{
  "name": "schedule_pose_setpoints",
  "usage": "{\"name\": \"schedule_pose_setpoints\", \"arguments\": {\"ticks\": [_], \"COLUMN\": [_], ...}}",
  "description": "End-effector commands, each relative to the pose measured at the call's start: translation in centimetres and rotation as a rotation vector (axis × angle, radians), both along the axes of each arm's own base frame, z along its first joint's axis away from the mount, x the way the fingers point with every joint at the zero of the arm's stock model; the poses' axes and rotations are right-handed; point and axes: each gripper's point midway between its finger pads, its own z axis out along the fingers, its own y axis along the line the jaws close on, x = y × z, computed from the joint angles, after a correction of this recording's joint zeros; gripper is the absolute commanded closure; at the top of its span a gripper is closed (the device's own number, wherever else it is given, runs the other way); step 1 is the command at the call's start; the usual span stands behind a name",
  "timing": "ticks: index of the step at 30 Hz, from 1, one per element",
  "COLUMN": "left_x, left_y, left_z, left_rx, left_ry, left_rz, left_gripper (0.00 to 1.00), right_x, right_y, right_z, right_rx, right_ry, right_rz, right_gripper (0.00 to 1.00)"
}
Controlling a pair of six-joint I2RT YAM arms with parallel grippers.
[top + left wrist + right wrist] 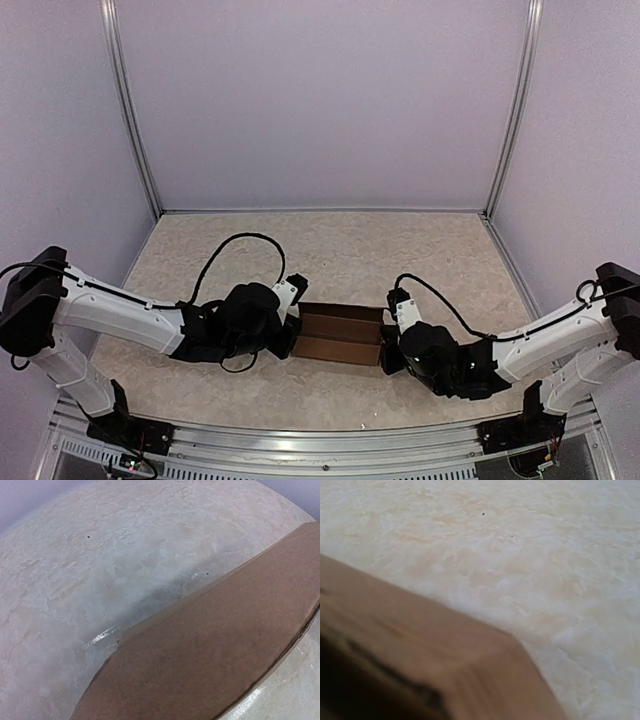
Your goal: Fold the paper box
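A brown paper box lies low on the table near its front middle, between my two arms. My left gripper is pressed against the box's left end; its fingers are hidden behind the wrist. My right gripper is pressed against the box's right end, fingers also hidden. In the left wrist view a brown cardboard panel fills the lower right and hides the fingers. In the right wrist view a blurred cardboard corner fills the lower left, with no fingers showing.
The table top is a pale mottled surface ringed by lilac walls. A metal rail runs along the near edge with both arm bases on it. Black cables loop over each arm.
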Motion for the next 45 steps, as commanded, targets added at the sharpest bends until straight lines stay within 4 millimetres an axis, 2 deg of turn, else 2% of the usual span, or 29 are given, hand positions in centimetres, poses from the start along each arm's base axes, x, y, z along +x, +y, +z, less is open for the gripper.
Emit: {"name": "schedule_pose_setpoints", "arguments": {"ticks": [1,2,4,9,13,18,20,23,26,30,36,39,42,45], "left_x": [-1.2,-1.1,-1.1,-0.4,0.2,1.0,1.2,1.8,2.3,3.0,3.8,3.9,3.9,3.8], "left_y": [1.4,1.5,1.3,1.0,0.4,-0.7,-1.0,-1.5,-2.0,-2.4,-3.4,-3.6,-3.6,-3.6], "left_z": [-2.6,-2.6,-2.5,-2.4,-2.4,-2.5,-2.9,-3.3,-3.6,-3.3,-2.8,-2.9,-3.1,-2.9], "left_rx": [0.088,0.087,0.086,0.084,0.075,0.056,0.057,0.056,0.046,0.020,-0.026,-0.030,-0.025,-0.021], "left_ry": [0.060,0.060,0.060,0.048,0.034,0.018,0.016,0.009,-0.003,-0.041,-0.096,-0.105,-0.106,-0.113], "left_rz": [0.005,0.009,0.013,0.035,0.050,0.064,0.069,0.080,0.093,0.115,0.117,0.123,0.127,0.125], "left_gripper": [1.00,1.00,1.00,1.00,1.00,1.00,1.00,1.00,1.00,1.00,1.00,1.00,1.00,1.00], "right_x": [-0.9,-1.0,-1.3,-2.4,-4.2,-6.0,-6.2,-5.3,-4.0,-2.0,1.6,3.0,4.4,5.4], "right_y": [-0.3,-0.2,-0.3,-0.5,-0.1,-0.3,-0.8,-1.8,-2.3,-1.8,-0.8,0.1,1.0,1.9], "right_z": [-0.4,-0.1,0.1,1.4,2.6,5.0,5.9,7.4,8.8,11.1,12.9,12.8,11.9,11.0], "right_rx": [-0.035,-0.032,-0.042,-0.030,-0.023,-0.016,-0.029,-0.050,-0.066,-0.048,0.004,0.010,0.017,0.031], "right_ry": [0.042,0.044,0.054,0.078,0.093,0.078,0.067,0.022,-0.022,-0.042,-0.030,-0.022,0.025,0.051], "right_rz": [0.022,0.034,0.051,0.121,0.256,0.386,0.390,0.338,0.288,0.262,0.227,0.207,0.170,0.145], "right_gripper": [0.91,0.82,0.71,0.58,0.49,0.41,0.39,0.38,0.39,0.43,0.52,0.57,0.65,0.77]}}
